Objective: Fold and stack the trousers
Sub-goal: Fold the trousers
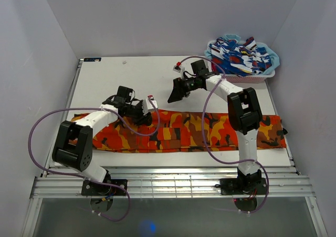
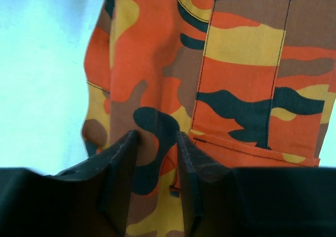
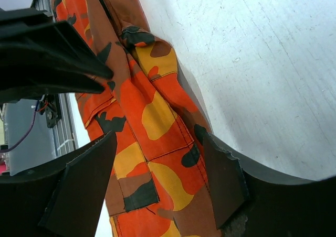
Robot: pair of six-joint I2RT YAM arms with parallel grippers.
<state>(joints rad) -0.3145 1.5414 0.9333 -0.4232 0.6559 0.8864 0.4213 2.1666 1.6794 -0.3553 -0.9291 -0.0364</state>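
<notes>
The trousers (image 1: 184,135), in orange, red and yellow camouflage, lie as a long narrow strip across the near part of the table. My left gripper (image 1: 146,118) is low over their far edge, left of the middle. In the left wrist view its jaws (image 2: 157,135) stand apart, and only flat cloth (image 2: 236,64) shows between them. My right gripper (image 1: 174,96) hangs above the bare table just beyond the strip's middle. It is partly open (image 3: 160,140), with the trousers (image 3: 157,106) below it and nothing in its jaws.
A basket (image 1: 262,75) heaped with blue, white and red camouflage clothes sits in the far right corner. White table top (image 1: 131,79) lies behind the strip. Side walls close in on both sides, and a slatted rail (image 1: 173,182) runs along the near edge.
</notes>
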